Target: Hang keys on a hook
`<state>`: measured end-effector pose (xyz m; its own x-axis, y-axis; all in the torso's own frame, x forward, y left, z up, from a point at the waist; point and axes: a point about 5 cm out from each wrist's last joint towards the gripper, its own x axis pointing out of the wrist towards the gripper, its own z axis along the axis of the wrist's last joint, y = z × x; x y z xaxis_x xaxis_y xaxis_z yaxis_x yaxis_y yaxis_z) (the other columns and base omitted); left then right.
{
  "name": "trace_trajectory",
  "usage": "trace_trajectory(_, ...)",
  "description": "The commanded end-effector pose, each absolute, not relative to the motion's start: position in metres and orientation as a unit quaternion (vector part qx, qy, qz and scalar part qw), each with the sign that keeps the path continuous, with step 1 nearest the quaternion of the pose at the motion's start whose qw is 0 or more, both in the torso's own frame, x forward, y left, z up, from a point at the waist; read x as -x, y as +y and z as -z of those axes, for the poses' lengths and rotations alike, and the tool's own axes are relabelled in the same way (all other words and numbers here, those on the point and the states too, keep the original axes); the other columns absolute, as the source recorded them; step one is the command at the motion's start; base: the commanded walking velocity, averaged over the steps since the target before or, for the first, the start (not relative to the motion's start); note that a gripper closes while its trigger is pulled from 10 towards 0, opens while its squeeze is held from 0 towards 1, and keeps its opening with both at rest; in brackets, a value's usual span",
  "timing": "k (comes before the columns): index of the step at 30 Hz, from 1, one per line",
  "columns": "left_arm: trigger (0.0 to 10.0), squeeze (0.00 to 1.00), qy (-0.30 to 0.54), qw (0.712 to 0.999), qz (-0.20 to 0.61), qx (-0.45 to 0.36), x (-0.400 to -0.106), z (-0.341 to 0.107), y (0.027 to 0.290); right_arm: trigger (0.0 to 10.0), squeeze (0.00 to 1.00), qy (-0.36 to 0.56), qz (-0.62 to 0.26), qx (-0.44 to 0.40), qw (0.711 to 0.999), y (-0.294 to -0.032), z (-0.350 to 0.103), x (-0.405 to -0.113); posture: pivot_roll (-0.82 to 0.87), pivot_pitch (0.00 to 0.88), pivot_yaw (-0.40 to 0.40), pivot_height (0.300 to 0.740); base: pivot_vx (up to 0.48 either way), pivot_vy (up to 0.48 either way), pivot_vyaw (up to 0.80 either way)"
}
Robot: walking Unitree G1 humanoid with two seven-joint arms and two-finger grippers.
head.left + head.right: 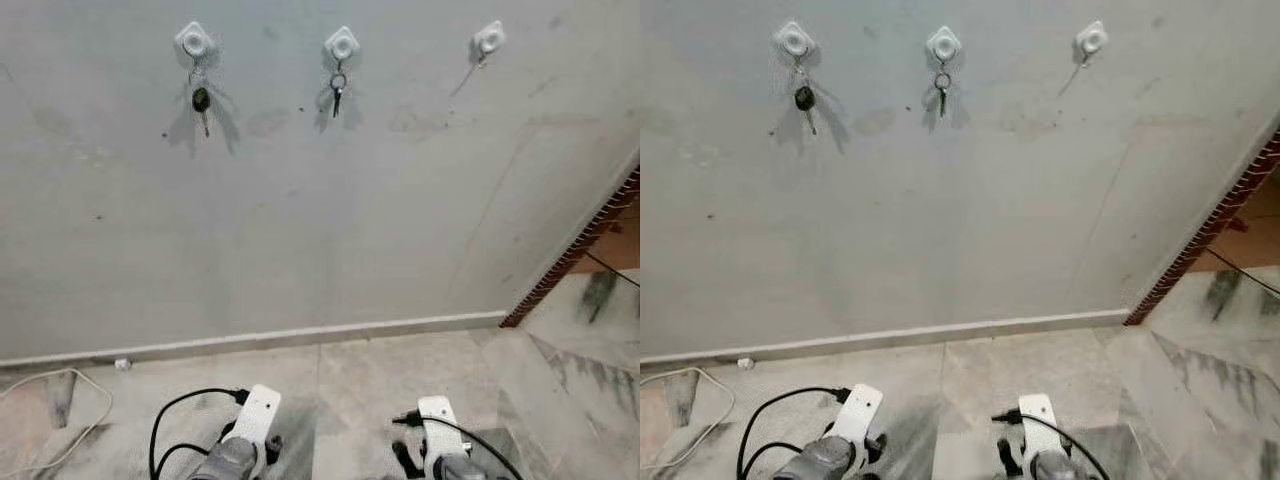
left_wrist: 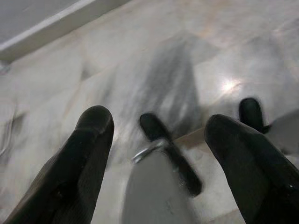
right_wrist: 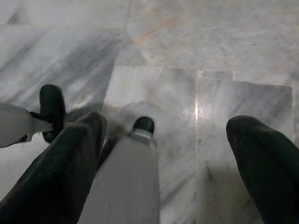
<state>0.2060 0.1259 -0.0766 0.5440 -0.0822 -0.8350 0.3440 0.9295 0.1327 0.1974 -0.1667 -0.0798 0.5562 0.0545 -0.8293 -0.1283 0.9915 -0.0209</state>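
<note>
Wall (image 1: 320,230) filled most of both eye frames, with three white hooks in a row across the top. Left hook (image 1: 194,41) carried a dark-headed key (image 1: 202,102), hanging straight down, long axis vertical, blade pointing at the floor. Middle hook (image 1: 342,44) carried a ring with a small key (image 1: 338,92), also vertical, tip down. Right hook (image 1: 489,38) appeared bare, though a thin line slanting down-left from it could be a shadow or a cord; could not tell.

Both arms hung low at the bottom edge of the eye frames, over the marble floor (image 1: 400,390). Left gripper (image 2: 159,140) had its fingers spread wide with nothing between them, only blurred floor beyond. Right gripper (image 3: 168,140) was likewise spread wide and empty over the tiles.

Judgement: two sets of keys were already hung and neither gripper held any, so the hanging step looked finished, or a further set had yet to be fetched. If another set remained, the next move would call for locating it, then lifting its ring to the bare right hook at the upper right.
</note>
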Motion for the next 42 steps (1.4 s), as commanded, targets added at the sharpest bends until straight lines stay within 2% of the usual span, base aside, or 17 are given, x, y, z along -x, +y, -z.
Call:
trace_trajectory(1,10.0,0.0,0.47,0.862,0.129,-0.142,-0.1998,0.08,0.1231,10.0,0.0,0.474,-0.049,0.047,0.878,-0.1701,0.0815,-0.1938,-0.03,0.053,0.005,0.74,-0.292,0.0,0.0)
trace_trajectory(42,10.0,0.0,0.476,0.854,0.129,-0.167,-0.1993,0.0806,0.1299,10.0,0.0,0.475,-0.063,0.071,0.875,-0.1727,0.0814,-0.1935,-0.02,0.045,-0.006,0.74,-0.321,0.0,0.0)
